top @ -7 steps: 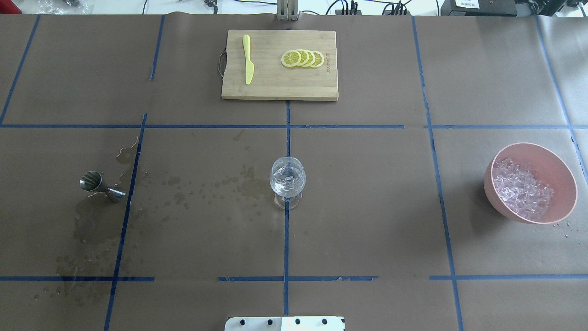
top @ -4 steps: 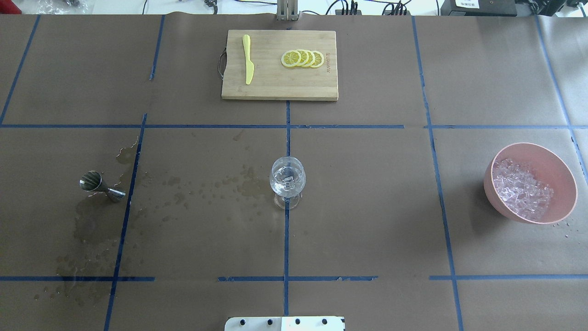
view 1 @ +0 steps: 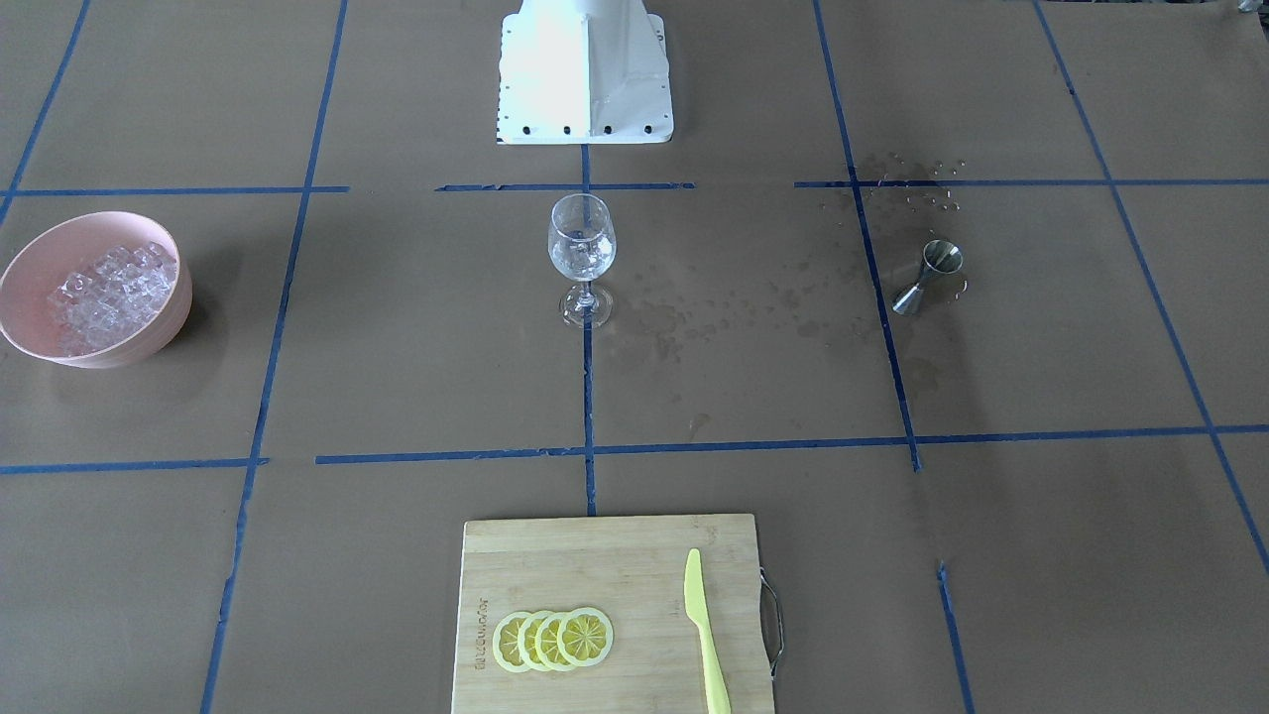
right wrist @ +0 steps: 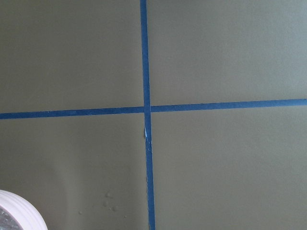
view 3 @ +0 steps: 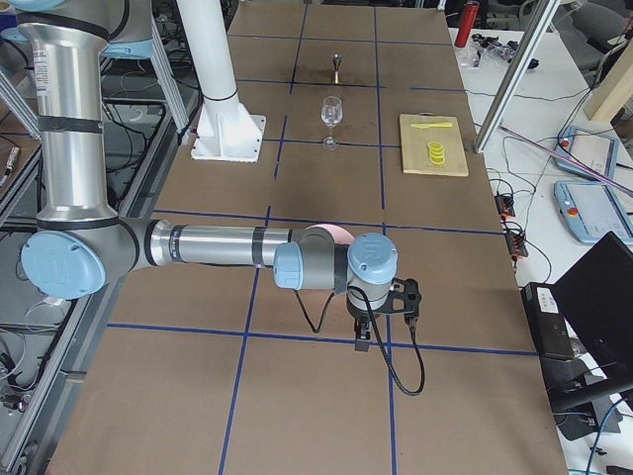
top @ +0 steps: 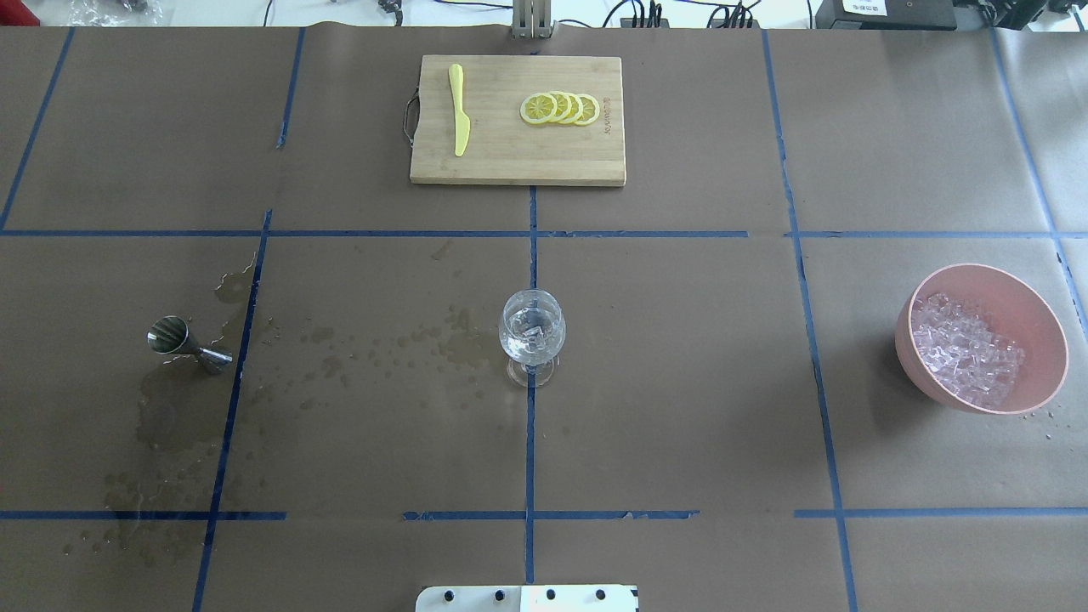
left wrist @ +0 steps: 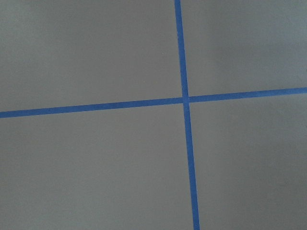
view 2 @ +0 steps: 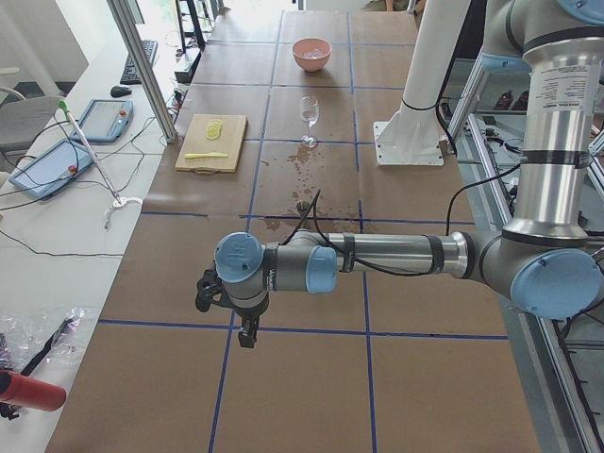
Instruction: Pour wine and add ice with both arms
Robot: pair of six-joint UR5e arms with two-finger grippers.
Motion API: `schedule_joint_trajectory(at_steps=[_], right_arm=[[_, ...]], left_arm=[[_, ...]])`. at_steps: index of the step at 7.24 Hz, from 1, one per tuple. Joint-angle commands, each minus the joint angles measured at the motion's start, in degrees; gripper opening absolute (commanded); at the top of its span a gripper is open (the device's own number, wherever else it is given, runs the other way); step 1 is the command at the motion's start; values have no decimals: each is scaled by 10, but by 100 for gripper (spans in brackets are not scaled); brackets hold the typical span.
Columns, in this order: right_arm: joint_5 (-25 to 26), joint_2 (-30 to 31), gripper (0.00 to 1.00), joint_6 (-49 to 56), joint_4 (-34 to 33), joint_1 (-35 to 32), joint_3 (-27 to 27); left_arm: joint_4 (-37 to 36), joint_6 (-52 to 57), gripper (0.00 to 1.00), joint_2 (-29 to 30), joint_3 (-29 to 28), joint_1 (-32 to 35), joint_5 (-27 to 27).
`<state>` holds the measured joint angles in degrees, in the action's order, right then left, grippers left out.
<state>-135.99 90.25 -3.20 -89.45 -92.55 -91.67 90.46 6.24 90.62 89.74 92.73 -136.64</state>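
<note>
– Brown paper with blue tape lines [top: 530, 255] covers your surface [top: 680, 408]. Why is the jigger [top: 189, 344] far left?
– Likely so your left claw [view 2: 247, 332] gets it. Wet spots [top: 466, 342] lead to the glass [top: 532, 336]; wine I can't spot.
– And the ice [top: 965, 350]?
– Far right in the pink bowl [top: 1033, 314], for your right claw [view 3: 363, 338]. Some cubes seem to sit in the glass. Both claws hang far off, wide open.
</note>
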Motion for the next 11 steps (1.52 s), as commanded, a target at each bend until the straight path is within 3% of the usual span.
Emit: schedule_joint_trajectory(at_steps=[1,4,11], right_arm=[[-4,0,100,-8,1,0,0],[-4,1,100,-8,1,0,0],[-4,1,100,-8,1,0,-2]], left_arm=[[0,0,100,0,0,0,0],[1,-60,100,1,10,0,-1],[32,-55,100,-13,5,-51,24]])
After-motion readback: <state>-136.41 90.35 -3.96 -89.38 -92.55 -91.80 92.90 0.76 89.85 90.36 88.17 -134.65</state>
